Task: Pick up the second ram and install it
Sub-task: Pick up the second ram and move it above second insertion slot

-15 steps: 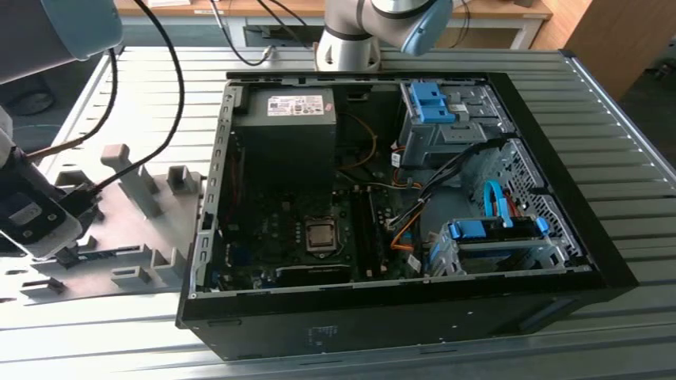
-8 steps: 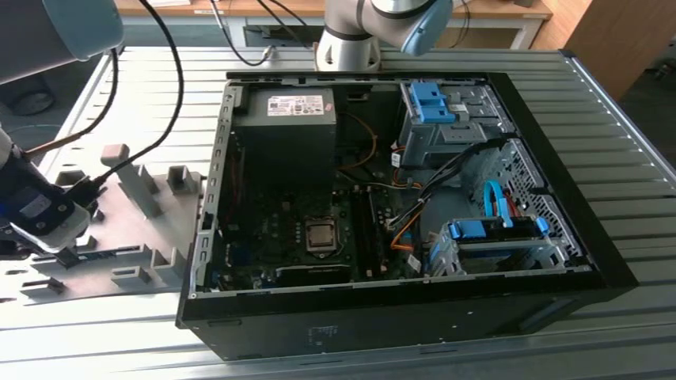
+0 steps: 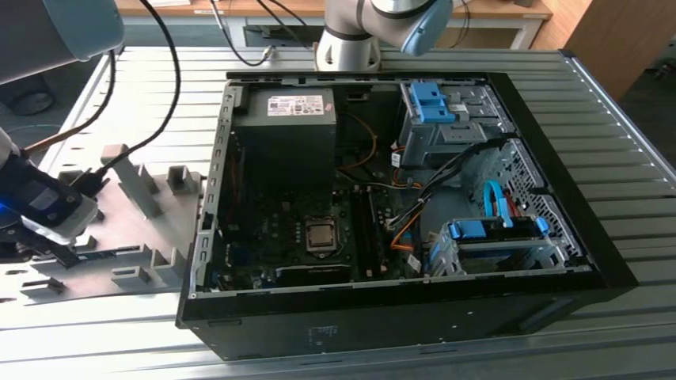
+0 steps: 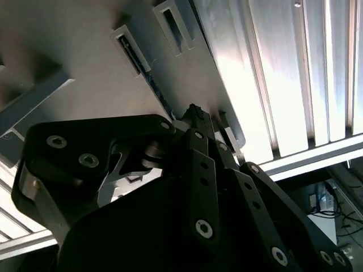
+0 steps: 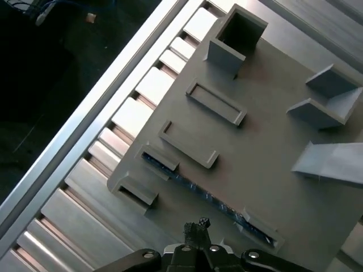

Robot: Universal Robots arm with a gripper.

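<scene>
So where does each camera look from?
Exterior view: off the arm, high up, looking down on the open computer and grey plate; hand at its left.
First wrist view: on the arm, looking down at the memory stick on the plate; hand shows.
Second wrist view: on the arm, peering past the black hand.
Both wrist views share stick and plate.

Ribbed aluminium table [image 3: 591, 103], pale wooden desk [image 3: 496, 9] behind, brown wooden panel [image 3: 613, 36], perhaps a cabinet

Computer case [image 3: 401, 198] on table [image 3: 613, 111]. Holder plate [image 3: 158, 237] beside it, on the exterior view's left. Second ram [image 5: 193, 187] slotted in plate.
</scene>
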